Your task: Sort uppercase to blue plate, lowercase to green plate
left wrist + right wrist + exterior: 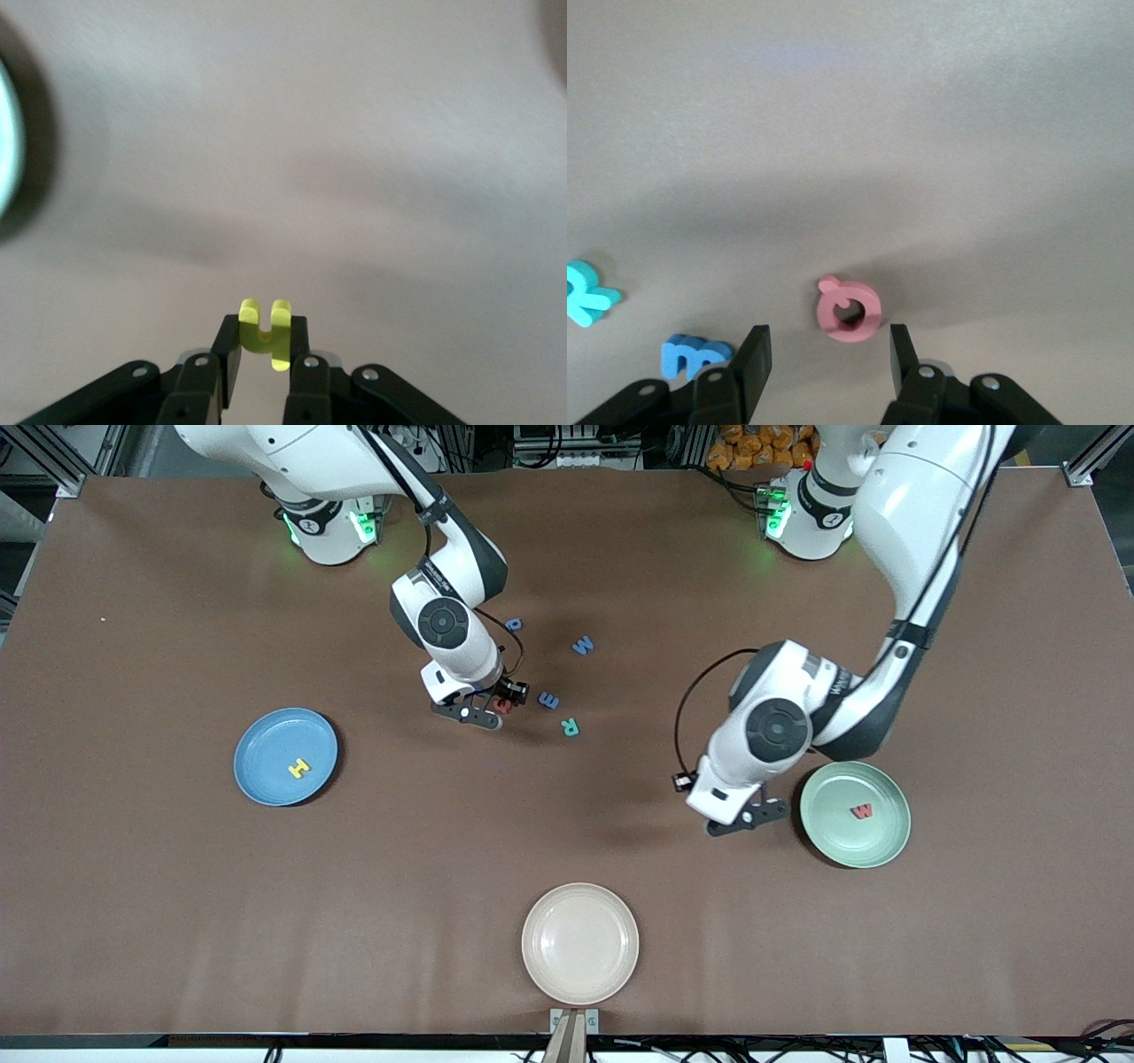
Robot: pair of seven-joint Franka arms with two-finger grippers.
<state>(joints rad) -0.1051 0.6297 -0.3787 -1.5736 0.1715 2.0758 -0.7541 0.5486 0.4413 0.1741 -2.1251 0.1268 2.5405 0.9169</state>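
Note:
My right gripper (493, 710) (828, 347) is open, low over the table. The red Q (502, 706) (849, 310) lies flat just ahead of the gap between its fingers, untouched. Beside the green plate (886, 846) (5, 133), my left gripper (746, 817) (264, 341) is shut on a small yellow h (263, 334). A red w (861, 810) lies in the green plate. The blue plate (266, 740) holds a yellow H (299, 768). On the table lie a blue m, a teal R (570, 727) (586, 294), a blue W (582, 646) and a small rounded blue letter (513, 625).
A cream plate (580, 943) with nothing in it sits near the table's front edge, midway between the two arms' ends. The loose letters cluster close beside the right gripper, toward the left arm's end.

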